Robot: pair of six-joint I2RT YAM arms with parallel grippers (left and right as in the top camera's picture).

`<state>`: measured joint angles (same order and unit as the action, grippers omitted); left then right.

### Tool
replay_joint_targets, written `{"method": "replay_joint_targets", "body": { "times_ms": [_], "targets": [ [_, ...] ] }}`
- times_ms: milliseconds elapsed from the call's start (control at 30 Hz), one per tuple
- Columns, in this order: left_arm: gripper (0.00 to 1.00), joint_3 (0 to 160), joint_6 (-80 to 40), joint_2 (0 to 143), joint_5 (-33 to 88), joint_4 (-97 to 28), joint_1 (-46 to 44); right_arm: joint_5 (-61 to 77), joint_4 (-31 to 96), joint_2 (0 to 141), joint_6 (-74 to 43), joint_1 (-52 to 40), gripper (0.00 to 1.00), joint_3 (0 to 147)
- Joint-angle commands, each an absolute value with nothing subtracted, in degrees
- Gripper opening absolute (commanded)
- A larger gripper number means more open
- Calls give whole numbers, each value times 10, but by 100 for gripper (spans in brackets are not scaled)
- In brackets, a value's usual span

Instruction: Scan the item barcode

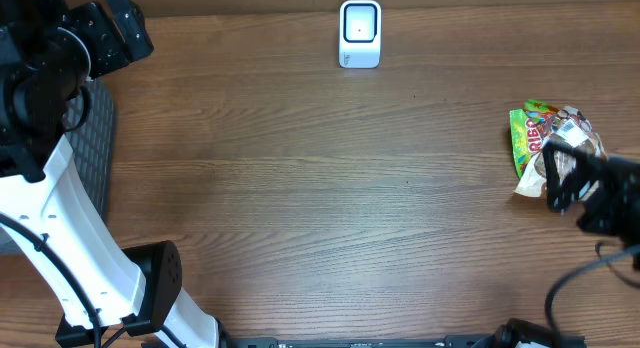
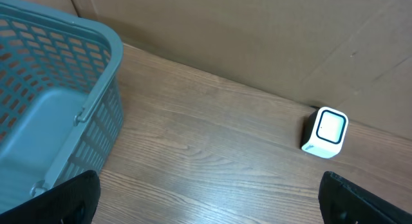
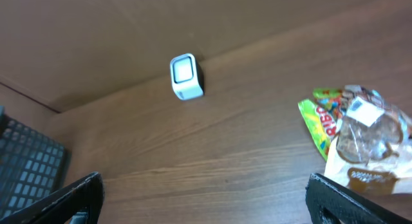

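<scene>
The white barcode scanner (image 1: 360, 33) stands at the table's far edge, its window facing the room; it also shows in both wrist views (image 2: 325, 132) (image 3: 185, 76). At the far right lie the items: a clear wrapped pack with a white label (image 1: 568, 148) (image 3: 370, 143), resting partly on a green candy bag (image 1: 523, 138) (image 3: 320, 121). My right gripper (image 1: 572, 188) (image 3: 206, 198) is open and holds nothing, high above the table. My left gripper (image 1: 105, 33) (image 2: 209, 198) hangs open at the far left, above bare wood.
A blue-grey mesh basket (image 2: 96, 89) (image 1: 98, 153) sits at the table's left edge, under the left arm; its corner shows in the right wrist view (image 3: 29, 163). A brown cardboard wall runs behind the scanner.
</scene>
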<state>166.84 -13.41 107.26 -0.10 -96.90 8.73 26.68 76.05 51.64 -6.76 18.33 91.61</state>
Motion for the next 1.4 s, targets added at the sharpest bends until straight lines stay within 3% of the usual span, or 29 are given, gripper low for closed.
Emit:
{"method": "replay_joint_targets", "body": {
  "times_ms": [0, 267, 400, 533, 833, 1033, 1367],
  "targets": [
    [100, 1670, -137, 1076, -6, -968, 90, 265, 775, 479, -54, 181, 100, 919],
    [100, 1670, -137, 1076, -6, -968, 90, 168, 787, 462, 35, 181, 100, 893],
    [100, 1670, -137, 1076, -6, -968, 90, 134, 608, 400, 35, 149, 100, 740],
    [100, 1670, -137, 1076, -6, -968, 90, 120, 347, 269, 35, 93, 100, 485],
    [100, 1670, -137, 1076, -6, -968, 90, 116, 55, 93, 30, 33, 100, 120],
    [100, 1670, -137, 1076, -6, -968, 90, 116, 4, 36, 30, 15, 100, 8],
    [100, 1670, -137, 1076, -6, -968, 90, 101, 37, 1, 31, 15, 100, 4]
  ]
}}
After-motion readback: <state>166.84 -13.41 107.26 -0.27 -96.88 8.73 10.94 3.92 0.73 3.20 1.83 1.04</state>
